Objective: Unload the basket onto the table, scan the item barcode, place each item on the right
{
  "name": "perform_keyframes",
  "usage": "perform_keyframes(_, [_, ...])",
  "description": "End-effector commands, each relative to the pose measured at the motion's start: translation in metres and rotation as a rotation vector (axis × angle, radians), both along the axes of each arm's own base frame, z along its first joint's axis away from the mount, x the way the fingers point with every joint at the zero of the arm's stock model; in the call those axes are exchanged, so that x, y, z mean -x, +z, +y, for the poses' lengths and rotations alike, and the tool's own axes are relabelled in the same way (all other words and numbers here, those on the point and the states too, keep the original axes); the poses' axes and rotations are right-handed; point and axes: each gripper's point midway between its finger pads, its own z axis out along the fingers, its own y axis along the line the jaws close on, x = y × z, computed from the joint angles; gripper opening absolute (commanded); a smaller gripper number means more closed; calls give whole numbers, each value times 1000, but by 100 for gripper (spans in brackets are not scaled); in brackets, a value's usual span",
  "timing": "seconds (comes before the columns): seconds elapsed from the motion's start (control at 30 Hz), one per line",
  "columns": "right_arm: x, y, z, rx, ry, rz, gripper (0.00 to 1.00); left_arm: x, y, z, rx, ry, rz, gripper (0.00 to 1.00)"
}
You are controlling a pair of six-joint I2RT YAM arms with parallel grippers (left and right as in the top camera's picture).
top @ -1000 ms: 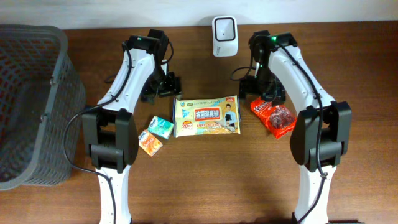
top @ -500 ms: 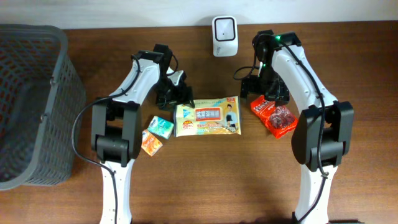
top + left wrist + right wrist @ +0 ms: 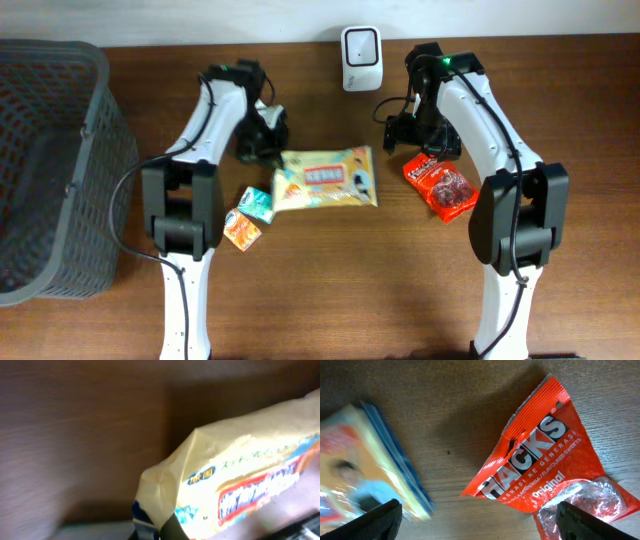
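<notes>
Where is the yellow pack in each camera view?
Overhead: pack at the centre of the picture.
Left wrist: pack fills the right half, its corner at the bottom edge.
Right wrist: pack blurred at the left edge.
Shared landmark: Hacks bag, right of it overhead and in the right wrist view; the left wrist view lacks it.

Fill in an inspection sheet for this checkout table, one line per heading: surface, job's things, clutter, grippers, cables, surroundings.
Surface: brown wooden table, no spills seen.
Job's things: yellow pack lies at mid-table, tilted; white scanner stands at the far edge.
Clutter: red sweets bag to the right of the pack; teal packet and orange packet to its left; grey basket at the left end.
Grippers: left gripper shut on a corner of the yellow pack; right gripper open above the red bag, holding nothing.
Cables: black cables run along both arms.
Surroundings: pale wall behind the table.
</notes>
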Motion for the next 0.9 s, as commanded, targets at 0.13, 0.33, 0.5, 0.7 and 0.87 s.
perform_keyframes(0.13, [-4,3,-4,17,-8,-17,99,-49,152,123,-639,227,-408,0])
perform_keyframes(0.33, [-4,3,-4,17,-8,-17,98,-47,211,178,-991,217,-542,0])
perform_keyframes(0.5, [-4,3,-4,17,-8,-17,99,-45,230,197,-1131,216,-565,0])
perform_keyframes(0.7, [-4,3,-4,17,-8,-17,99,-46,197,131,-905,56,-534,0])
perform_keyframes(0.87, [-4,3,-4,17,-8,-17,99,-26,149,102,-970,-77,-407,0])
